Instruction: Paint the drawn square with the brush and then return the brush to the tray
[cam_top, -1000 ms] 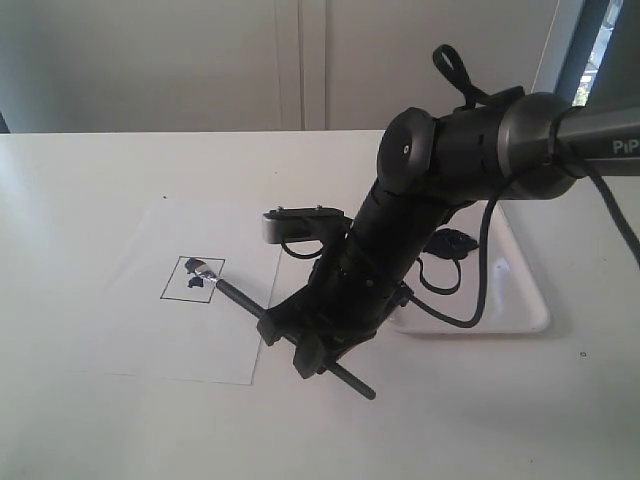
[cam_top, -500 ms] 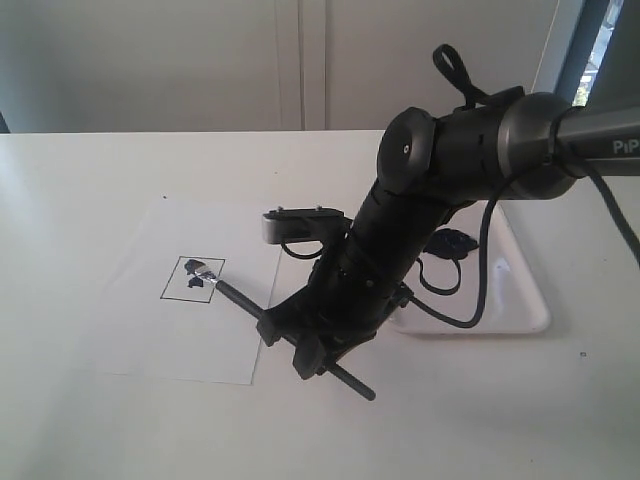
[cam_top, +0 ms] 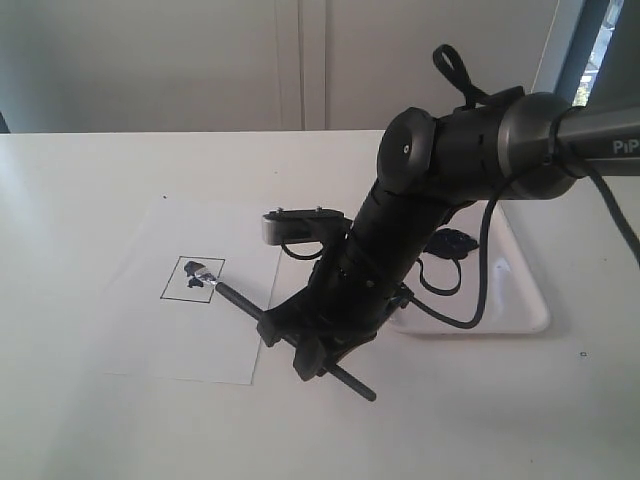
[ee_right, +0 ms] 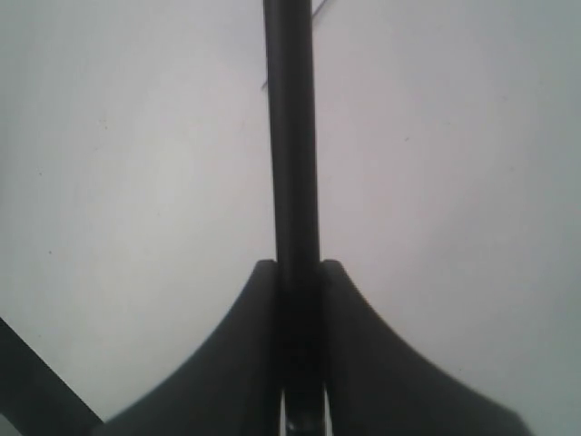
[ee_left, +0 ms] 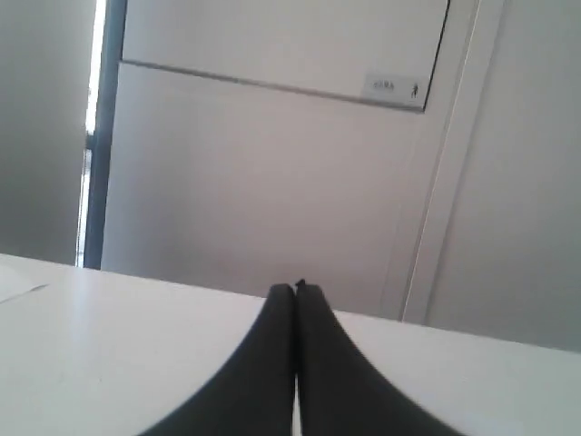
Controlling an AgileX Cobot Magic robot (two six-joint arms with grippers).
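While the right arm leans across it, tabletop [cam_top: 100, 420]: white, flat, carrying every item listed below.
Right arm [cam_top: 440, 150]: black and grey, bent steeply downward, cable looped at its side, wrist low over the sheet's edge.
Paper sheet [cam_top: 150, 330]: white, flat on the tabletop, spread beneath and ahead of the right fingers.
Tray [cam_top: 525, 300]: glossy white with a raised rim, behind the right fingers and well apart from them, partly hidden by the arm.
Right fingers [cam_top: 292, 342]: nearly closed, clamped on the brush handle from both sides; the right wrist view shows the handle seated tight between the two pads.
Left fingers [ee_left: 295, 292]: pressed together tip to tip, nothing between them, held above bare tabletop; not visible in the exterior view.
Brush [cam_top: 240, 297]: black handle gripped near mid-length, tilted, head end running out ahead of the right fingers, tail end projecting behind them.
Drawn square [cam_top: 192, 278]: thin black outline on the sheet, out ahead of the right fingers at the brush's head end; the head sits in the upper middle of the square.
Paint in square: two dark blots, white paper between them.
Paint blob [cam_top: 455, 243]: dark, on the tray, behind the right fingers beside the arm.
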